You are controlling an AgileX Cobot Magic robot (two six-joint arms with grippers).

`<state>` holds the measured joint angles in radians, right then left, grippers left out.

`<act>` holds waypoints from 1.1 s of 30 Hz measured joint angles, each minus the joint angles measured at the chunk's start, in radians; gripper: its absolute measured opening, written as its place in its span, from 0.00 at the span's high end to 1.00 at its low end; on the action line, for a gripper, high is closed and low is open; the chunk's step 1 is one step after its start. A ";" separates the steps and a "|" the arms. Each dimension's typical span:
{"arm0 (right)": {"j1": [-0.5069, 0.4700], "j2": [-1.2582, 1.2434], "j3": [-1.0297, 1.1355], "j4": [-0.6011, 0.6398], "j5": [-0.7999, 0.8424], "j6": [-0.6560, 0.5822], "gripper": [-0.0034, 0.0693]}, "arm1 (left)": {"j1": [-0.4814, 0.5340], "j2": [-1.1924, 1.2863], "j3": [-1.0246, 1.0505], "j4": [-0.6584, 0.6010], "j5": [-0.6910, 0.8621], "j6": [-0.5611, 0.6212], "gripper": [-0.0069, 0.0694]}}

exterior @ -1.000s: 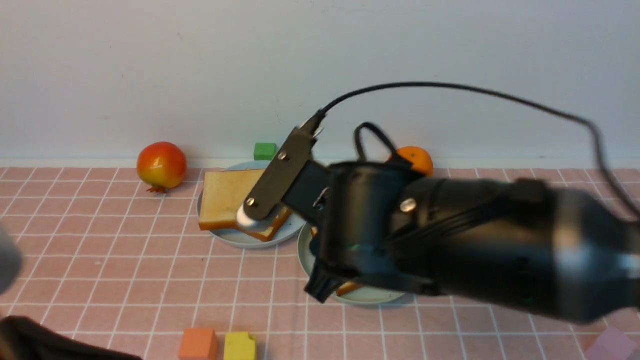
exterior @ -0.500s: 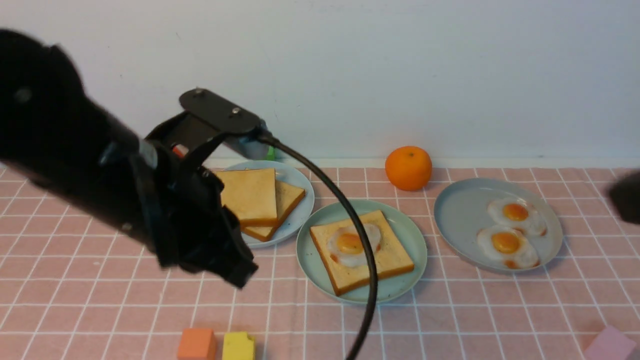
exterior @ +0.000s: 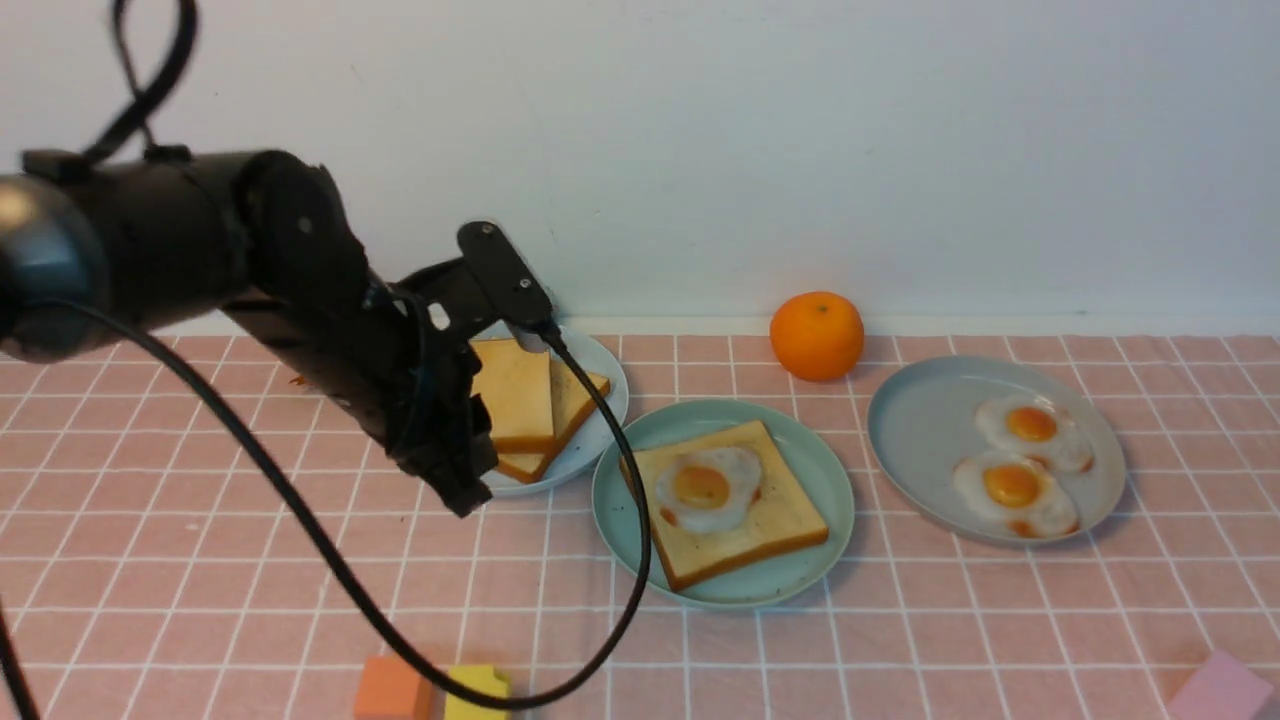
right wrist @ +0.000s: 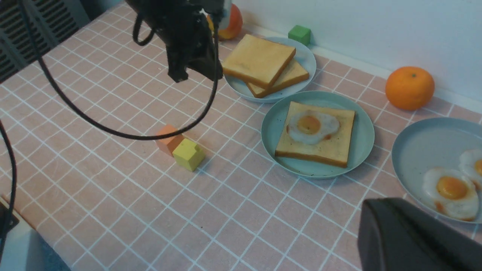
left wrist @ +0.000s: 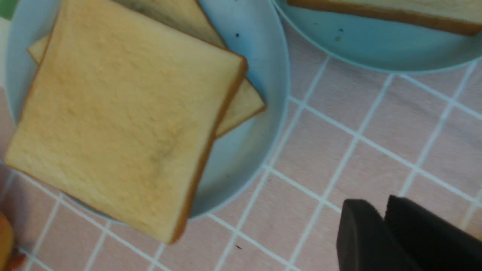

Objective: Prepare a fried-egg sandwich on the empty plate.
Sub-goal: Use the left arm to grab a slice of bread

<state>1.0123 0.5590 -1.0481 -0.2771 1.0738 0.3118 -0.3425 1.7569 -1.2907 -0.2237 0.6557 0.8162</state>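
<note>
Newly swung in beside the toast stack (exterior: 515,395) near the tabletop's (exterior: 200,560) far edge, my left gripper (exterior: 462,490), whose jaw gap I cannot tell, may snag both overlapping slices (left wrist: 124,124); my right gripper (right wrist: 391,226) sits closed, empty.

1. The tablecloth (exterior: 900,620) is pink, crossed by a white grid.
2. The mint plate (exterior: 832,480) is pale green with a few dark specks.
3. Its toast slice (exterior: 770,520) is tan with a golden-brown crust; the fried egg (exterior: 705,488) on it is white with an orange yolk.
4. From it, a pale blue plate (right wrist: 307,56) sits at ten o'clock, a grey-blue plate (exterior: 920,450) at three o'clock.
5. Plain-coloured: a green block (right wrist: 299,34), an orange block (right wrist: 167,138), a yellow block (right wrist: 188,154), a pink block (exterior: 1220,690).
6. The left arm (exterior: 200,250) is black.
</note>
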 joint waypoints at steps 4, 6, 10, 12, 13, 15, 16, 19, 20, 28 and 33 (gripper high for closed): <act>0.000 0.034 0.000 0.013 -0.001 0.000 0.95 | 0.000 0.077 -0.004 0.038 -0.187 0.032 0.48; 0.000 0.044 0.001 0.016 -0.001 0.000 0.95 | 0.000 0.095 -0.004 0.043 -0.224 0.034 0.45; 0.000 0.070 0.001 0.017 -0.003 0.000 0.94 | 0.000 0.144 -0.006 0.066 -0.293 0.052 0.40; 0.000 0.077 0.001 0.020 -0.005 0.000 0.94 | 0.000 0.162 -0.007 0.088 -0.297 0.057 0.40; 0.000 0.077 0.002 0.023 -0.005 0.000 0.94 | 0.000 0.171 -0.007 0.095 -0.301 0.060 0.40; 0.000 0.077 0.002 0.031 -0.007 0.000 0.94 | 0.000 0.181 -0.008 0.098 -0.313 0.062 0.40; 0.000 0.077 0.002 0.033 -0.007 0.000 0.94 | 0.000 0.189 -0.009 0.101 -0.325 0.062 0.40; 0.000 0.077 0.002 0.035 -0.008 0.000 0.94 | 0.000 0.206 -0.011 0.128 -0.365 0.063 0.40; 0.000 0.077 0.002 0.035 -0.008 0.000 0.94 | 0.000 0.210 -0.011 0.137 -0.373 0.063 0.40; 0.000 0.077 0.002 0.039 -0.008 0.000 0.93 | 0.000 0.246 -0.013 0.205 -0.400 0.063 0.49; 0.000 0.077 0.002 0.053 -0.008 0.000 0.93 | 0.000 0.258 -0.016 0.224 -0.419 0.063 0.61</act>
<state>1.0123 0.6358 -1.0462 -0.2240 1.0659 0.3118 -0.3425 2.0152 -1.3067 0.0000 0.2365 0.8795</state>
